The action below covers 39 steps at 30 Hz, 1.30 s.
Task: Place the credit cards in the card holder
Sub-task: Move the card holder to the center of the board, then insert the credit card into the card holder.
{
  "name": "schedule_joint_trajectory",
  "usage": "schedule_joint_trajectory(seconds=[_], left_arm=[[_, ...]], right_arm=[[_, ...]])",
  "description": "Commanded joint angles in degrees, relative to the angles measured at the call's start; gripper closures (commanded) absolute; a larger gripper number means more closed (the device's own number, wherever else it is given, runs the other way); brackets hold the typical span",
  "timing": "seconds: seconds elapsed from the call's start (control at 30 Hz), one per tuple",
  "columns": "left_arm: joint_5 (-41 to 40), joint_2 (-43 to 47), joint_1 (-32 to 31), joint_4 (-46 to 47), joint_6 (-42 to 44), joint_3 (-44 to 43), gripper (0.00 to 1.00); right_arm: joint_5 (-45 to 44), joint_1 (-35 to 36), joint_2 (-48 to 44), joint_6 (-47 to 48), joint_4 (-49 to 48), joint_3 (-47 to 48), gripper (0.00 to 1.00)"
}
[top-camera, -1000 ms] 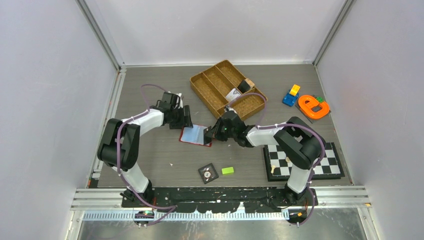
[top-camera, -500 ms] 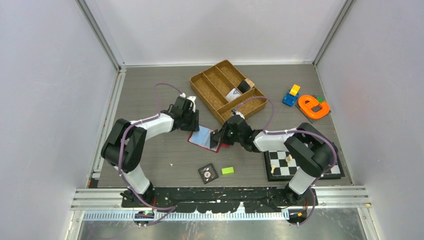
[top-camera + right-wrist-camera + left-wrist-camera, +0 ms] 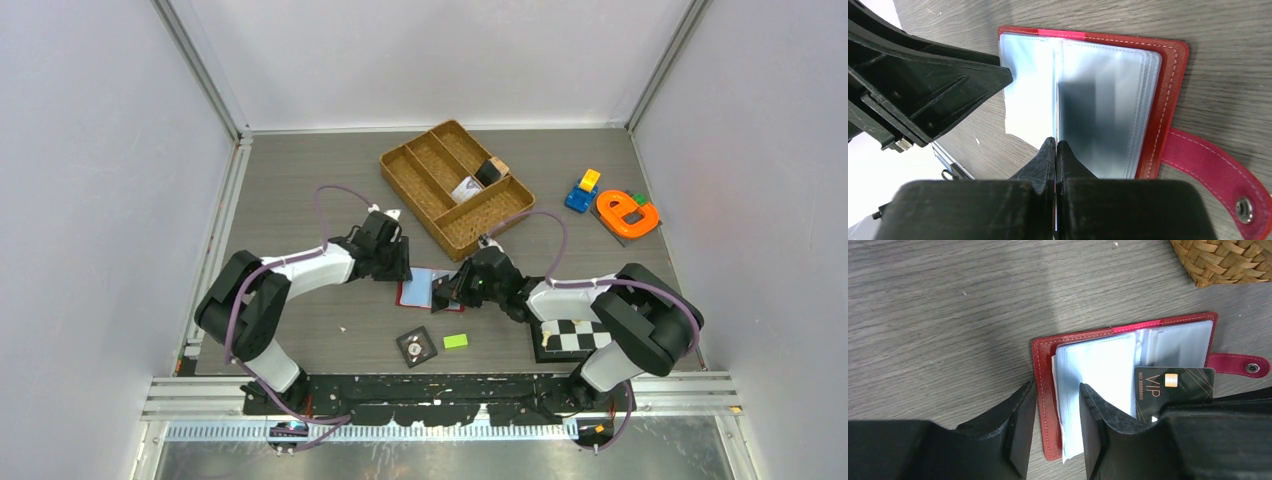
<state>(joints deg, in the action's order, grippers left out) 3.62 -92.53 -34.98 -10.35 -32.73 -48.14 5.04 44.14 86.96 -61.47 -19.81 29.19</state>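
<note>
The card holder (image 3: pixel 1045 390) lies open near the middle of the desk (image 3: pixel 300 180), just in front of the woven tray's (image 3: pixel 418 203) near corner. The left gripper (image 3: pixel 1057 385) stands part open, its fingers astride the holder's left cover edge. It seems to pin the holder rather than pinch it. The right gripper (image 3: pixel 1056 141) is clamped on a black credit card (image 3: pixel 1175 390) poised over the right-hand sleeves.

The risk, as I judge it, is that the card's edge misses a sleeve mouth and skates over the plastic. It could also shove the holder sideways if the left gripper's hold is loose.

Counted: one holder, one card in view, one tray, one green block (image 3: pixel 455 341) and one dial tile (image 3: pixel 415 347).
</note>
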Motion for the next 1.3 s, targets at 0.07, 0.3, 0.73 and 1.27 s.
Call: schedule_joint_trajectory(seconds=[0.07,0.3,0.73,1.27], left_arm=[[-0.3,-0.5,-0.2,-8.0,-1.0,1.1,0.60],[-1.4,-1.1,-0.3,-9.4,-0.2,0.5,0.61],[-1.7,-1.5,-0.3,-10.0,0.1,0.1,0.62],[-2.7,-1.4,-0.3,-11.0,0.7,-0.1,0.62]], right_arm=[[1.5,-0.6,-1.0,-1.5,-6.5,-1.1,0.99],[1.2,-0.7,-1.9,-1.2,-7.1,-1.7,1.00],[3.1,-1.5,2.1,-2.1,-9.8,-1.5,1.00],[2.5,-1.8,1.7,-2.1,-9.4,-1.9,0.99]])
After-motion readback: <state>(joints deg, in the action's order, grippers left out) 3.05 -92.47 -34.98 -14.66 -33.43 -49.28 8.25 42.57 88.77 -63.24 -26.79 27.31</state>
